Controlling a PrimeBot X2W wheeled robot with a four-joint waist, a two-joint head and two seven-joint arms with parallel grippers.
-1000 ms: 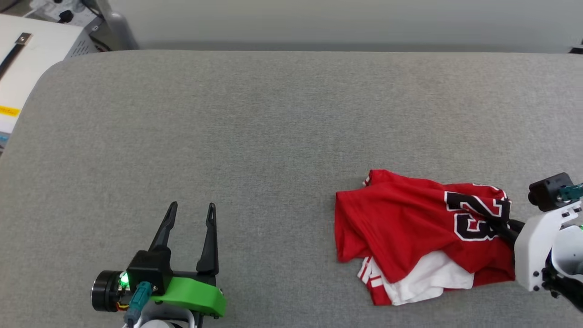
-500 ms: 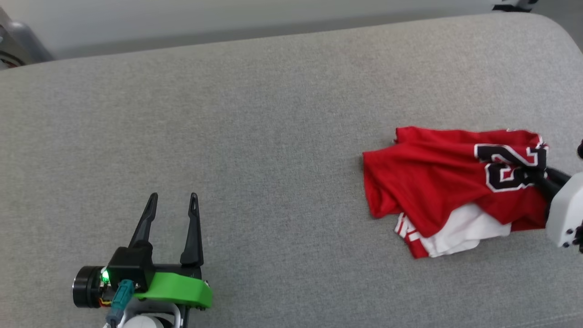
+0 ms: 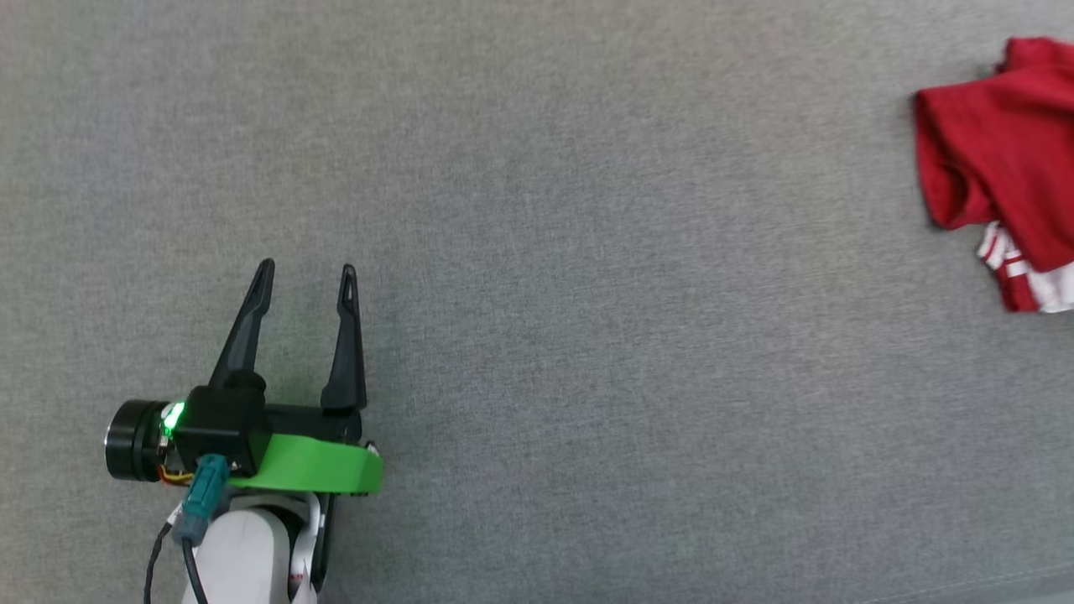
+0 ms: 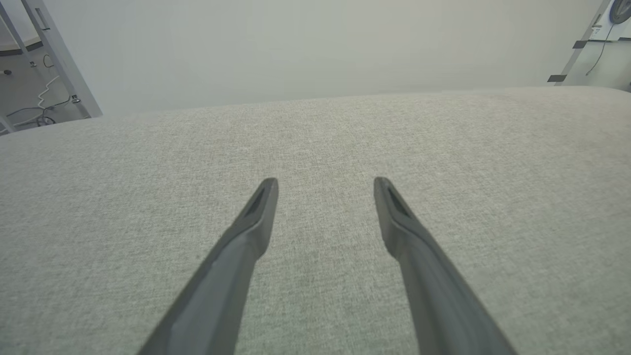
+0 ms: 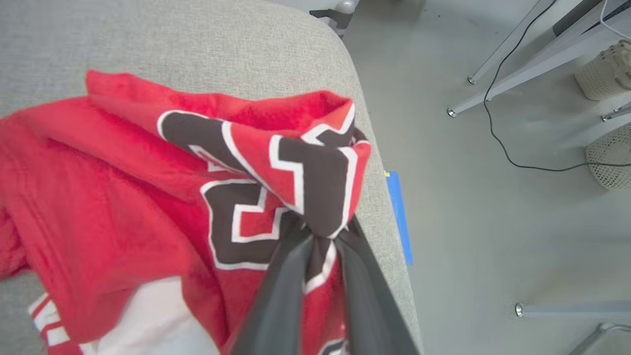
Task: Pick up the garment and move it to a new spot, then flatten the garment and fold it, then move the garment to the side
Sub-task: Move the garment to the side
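Observation:
The garment (image 3: 998,159) is a red jersey with white sleeve and stripe trim, bunched at the head view's right edge on the grey padded table (image 3: 587,252). In the right wrist view the garment (image 5: 123,197) lies near the table's rounded edge, and my right gripper (image 5: 320,231) is shut on a fold of its black-and-white lettering. My left gripper (image 3: 306,273) stands open at the lower left, far from the garment, with nothing between its fingers. In the left wrist view the left gripper (image 4: 325,185) points across bare grey cloth.
Beyond the table edge (image 5: 379,187) the right wrist view looks down on the floor, with metal legs (image 5: 498,54), a black cable (image 5: 508,153) and a blue strip (image 5: 399,217). A pale wall (image 4: 315,44) and a metal frame (image 4: 59,59) stand past the table's far side.
The head camera has swung down and the right gripper has carried the garment to the right, so the garment now sits at the picture's upper right edge. The right gripper keeps its hold; the left gripper stays open.

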